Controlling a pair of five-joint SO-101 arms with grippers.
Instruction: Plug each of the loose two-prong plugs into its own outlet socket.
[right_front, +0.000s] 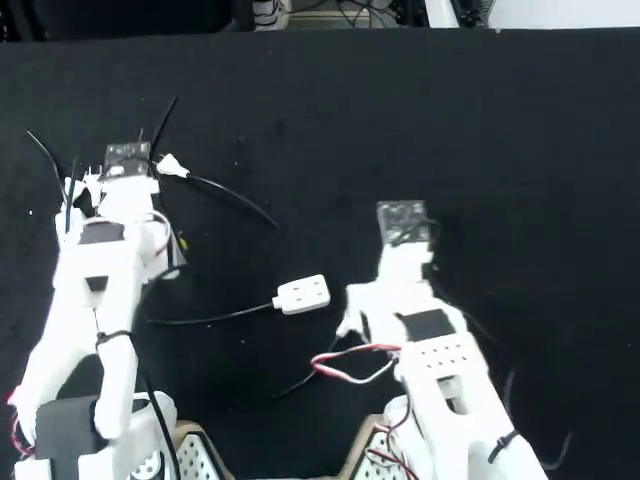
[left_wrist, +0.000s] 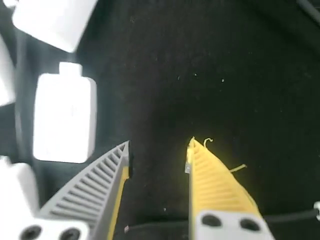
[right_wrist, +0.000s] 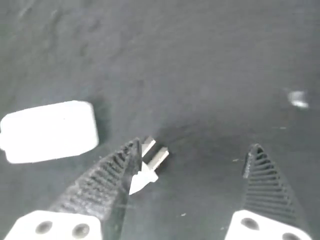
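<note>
Two-prong plug (right_wrist: 151, 162) at one finger edge of gaping right gripper (right_wrist: 195, 145); left gripper (left_wrist: 159, 144) gapes over black mat (left_wrist: 200, 75)

White arms (right_front: 85, 300) carry black motors (right_front: 425, 325) and red-white wiring (right_front: 345, 365); left pincer (left_wrist: 159, 145) ribbed yellow-grey, right pincer (right_wrist: 195, 146) black.

Black table (right_front: 520, 130), white outlet socket (right_front: 303, 293), two-prong plug (right_wrist: 150, 167)

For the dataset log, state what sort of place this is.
Probably a robotics lab bench: a table draped in black cloth, two white robot arms side by side, and a loose outlet socket with its cord.
</note>
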